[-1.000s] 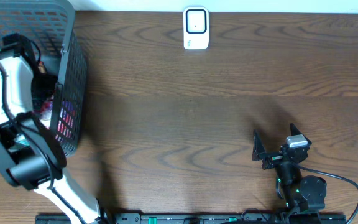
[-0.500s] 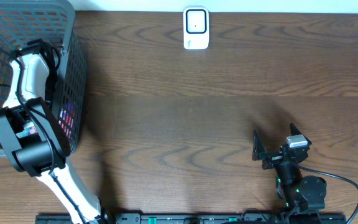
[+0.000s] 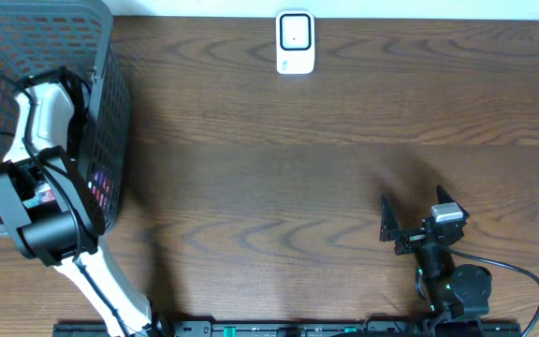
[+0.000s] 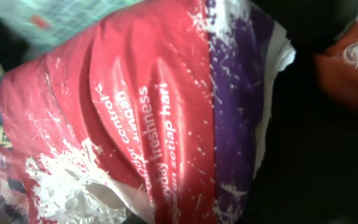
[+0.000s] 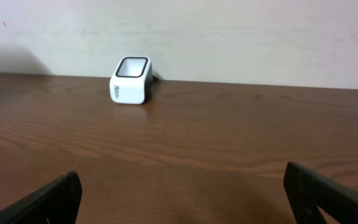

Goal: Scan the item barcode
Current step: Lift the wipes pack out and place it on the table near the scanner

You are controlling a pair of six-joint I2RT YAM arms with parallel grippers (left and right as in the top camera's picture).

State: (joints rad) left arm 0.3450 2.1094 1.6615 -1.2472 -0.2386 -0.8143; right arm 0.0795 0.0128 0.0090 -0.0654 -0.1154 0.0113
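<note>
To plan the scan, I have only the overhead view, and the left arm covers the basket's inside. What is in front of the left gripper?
Observer: A red and purple pouch with white print fills the left wrist view.
Operator: Is it gripped?
Observer: The left gripper is shut, but its fingers are out of view; a hold I cannot confirm.
Operator: Anything beside it?
Observer: An orange packet, at the right edge of that view.

Overhead looks down; right wrist, low, faces the shared scanner [image 5: 131, 79].
</note>
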